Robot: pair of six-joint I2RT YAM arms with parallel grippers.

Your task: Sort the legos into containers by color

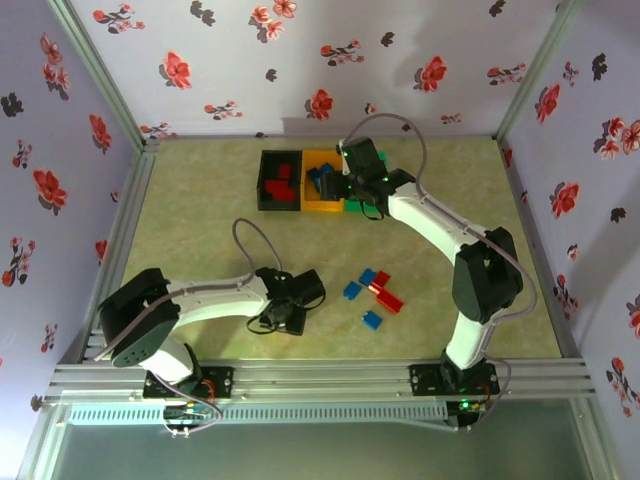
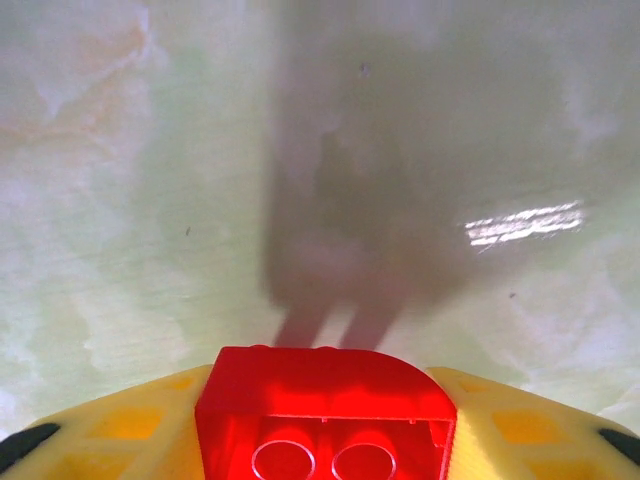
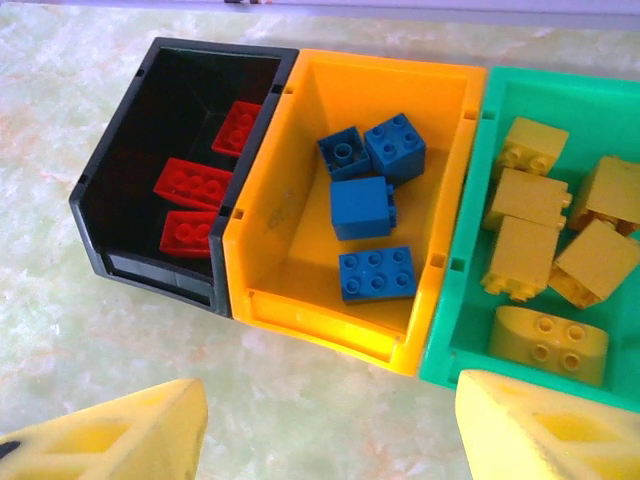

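**Red brick in the left claw, right claw open over the bins**

Down at the near left, the left claw (image 1: 285, 315) is closed on a red brick (image 2: 325, 420). The brick fills the gap between the yellow fingers (image 2: 130, 430), hollow underside facing the wrist camera, just above the pale table (image 1: 200, 200).

At the back stand three bins in a row, touching. The black bin (image 3: 100, 180) holds three red bricks (image 3: 195, 185), the orange bin (image 3: 270, 230) four blue bricks (image 3: 362, 207), and the green bin (image 3: 470, 250) several yellow bricks (image 3: 530, 255).

Right of the left claw, a few loose bricks (image 1: 375, 295), blue and red, lie together on the table.

The right claw (image 1: 365, 185) hangs over the bins, its fingers (image 3: 110, 430) wide apart with nothing between them.
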